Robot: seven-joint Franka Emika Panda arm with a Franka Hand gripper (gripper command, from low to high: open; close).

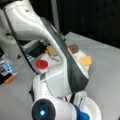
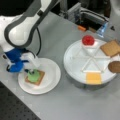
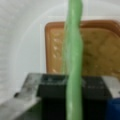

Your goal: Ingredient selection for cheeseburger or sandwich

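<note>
Grey bench (image 2: 65,105); round white sectioned tray (image 2: 75,57) at a front view's right. Small white plate (image 2: 51,75) carries square brown toast slice (image 2: 40,77). Blue-tipped pincer (image 2: 30,71) pinches thin green lettuce piece (image 3: 73,62) edge-on just over toast. Judgement: centre it, lay flat.

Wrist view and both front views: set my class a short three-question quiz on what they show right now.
1. True or false: the gripper is shut on the green lettuce piece.
2. What lies under the lettuce on the small plate? A) cheese square B) toast square C) tomato disc
3. Fill in: on the sectioned tray, the red tomato disc sits toward a front view's ____.

Key: 1 true; 2 B, the toast square; 3 top.
</note>
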